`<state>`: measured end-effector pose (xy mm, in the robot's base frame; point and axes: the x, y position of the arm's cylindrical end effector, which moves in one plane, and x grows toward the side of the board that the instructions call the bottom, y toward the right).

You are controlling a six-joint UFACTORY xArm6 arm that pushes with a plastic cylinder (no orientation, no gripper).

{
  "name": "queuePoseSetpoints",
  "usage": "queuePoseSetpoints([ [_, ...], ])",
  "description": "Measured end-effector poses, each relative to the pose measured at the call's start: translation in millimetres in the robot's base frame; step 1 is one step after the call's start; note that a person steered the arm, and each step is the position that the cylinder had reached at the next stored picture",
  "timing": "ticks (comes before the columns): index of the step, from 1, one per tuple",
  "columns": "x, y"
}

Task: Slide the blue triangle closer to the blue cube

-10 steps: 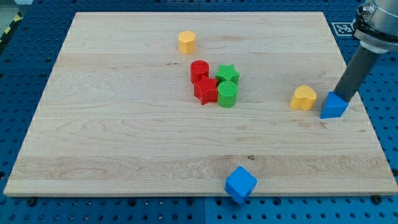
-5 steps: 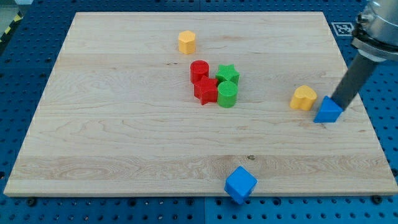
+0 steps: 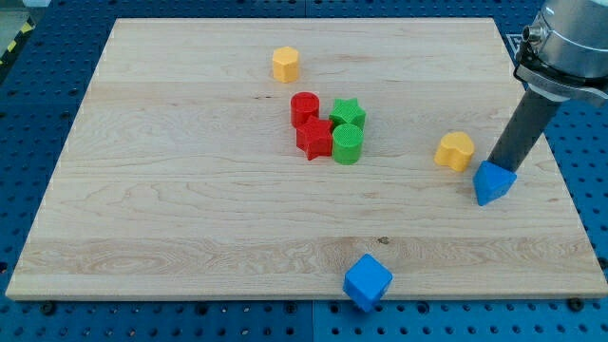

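The blue triangle sits near the view's right edge of the wooden board, and everything else is best placed from it. The blue cube lies well apart from it, down and toward the view's left, perched on the board's bottom edge with part of it hanging past the rim. My tip touches the triangle's upper side, on the face toward the view's top; there are no fingers on this rig, only the bare rod, so nothing is gripped and contact is a plain push. Just beside the triangle, up and to the view's left, stands a yellow heart-shaped block, apart from it by a narrow gap. Farther to the view's left is a tight cluster of a red cylinder, a red star, a green star and a green cylinder, and beyond them a yellow block. The likely trouble is the triangle pivoting off the tip, since the contact looks off-centre, or a long push nudging the cube over the rim. The rod leans from the view's upper right down to the triangle.
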<state>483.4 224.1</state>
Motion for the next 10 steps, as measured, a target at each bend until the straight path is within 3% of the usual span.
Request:
queuePoseSetpoints([
  [3,21,0],
  [6,81,-35],
  [10,58,-107],
])
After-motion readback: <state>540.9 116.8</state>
